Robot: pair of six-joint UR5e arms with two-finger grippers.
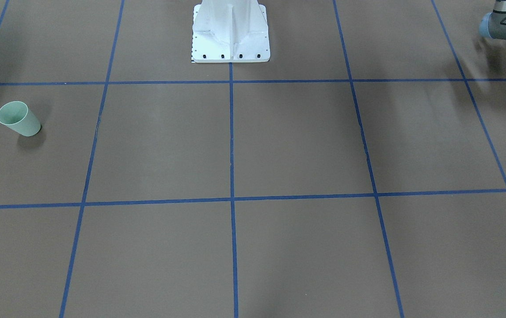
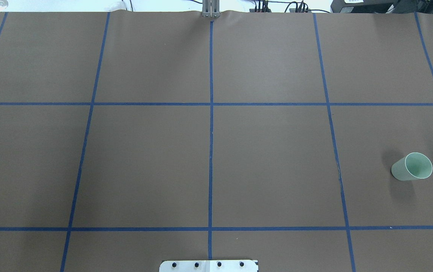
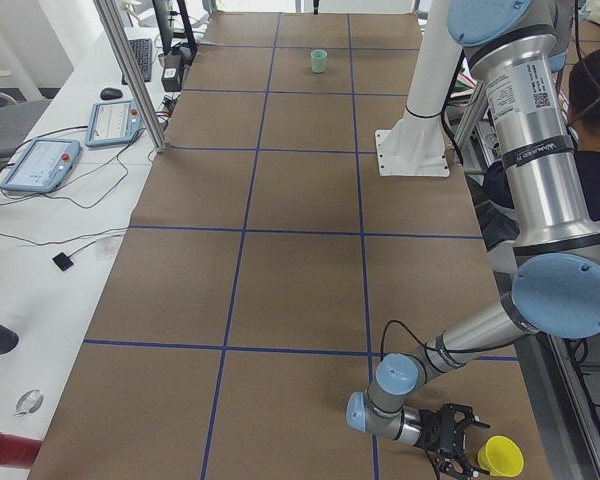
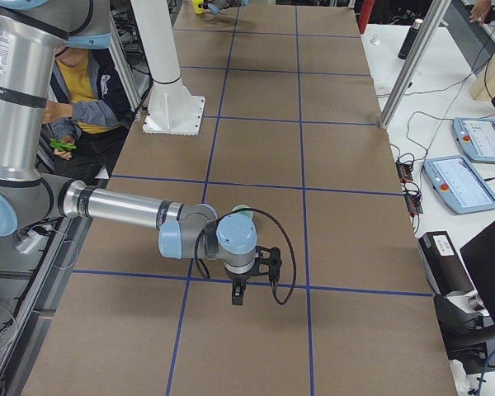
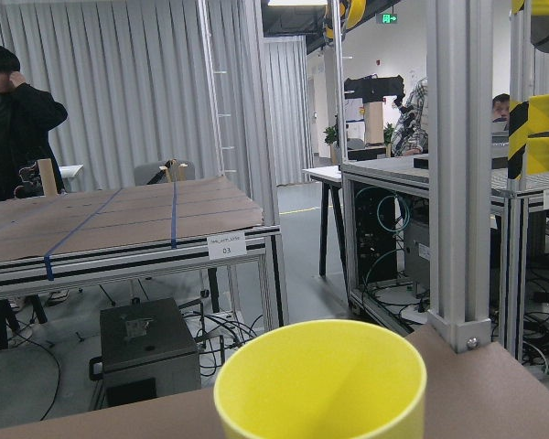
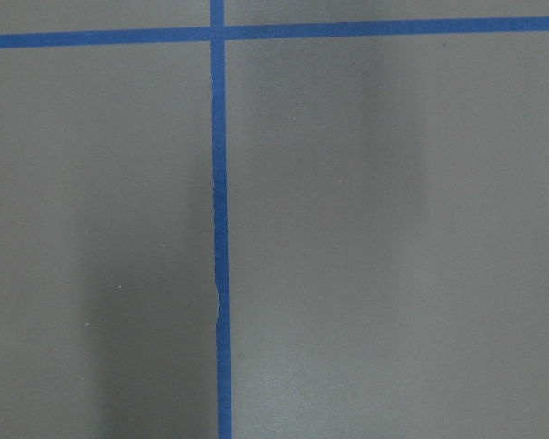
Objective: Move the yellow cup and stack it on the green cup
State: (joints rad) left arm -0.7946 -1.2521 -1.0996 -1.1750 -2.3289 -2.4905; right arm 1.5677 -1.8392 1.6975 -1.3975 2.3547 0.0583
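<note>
The left pincer (image 3: 466, 440) lies low over the counter (image 2: 269, 158), close to the corner at the robot's left end on the robot's own side. It points level at the yellow cup (image 3: 501, 457), which stands upright just beyond its tips. Its jaws are set wide open, and nothing seems to be in them yet. The wrist view looks straight across the cup's open rim and shows no finger on either side. The step in hand looks like the reach for the grasp. To do it well, I would bring the pincer in square so that the cup's wall sits centred between the jaws. It should close below the rim, where the taper gives a seat, and close softly, since a thin plastic cup could buckle or squirt out. The cup is so near the counter's edge that a nudge from one fingertip could send it over. The green cup (image 2: 412, 166) stands upright well apart, toward the robot's right end. That far end probably calls for a hand-over. The right pincer (image 4: 237, 293) hangs tip-down over bare counter by a blue tape line (image 6: 220, 229). It is wide open too.
</note>
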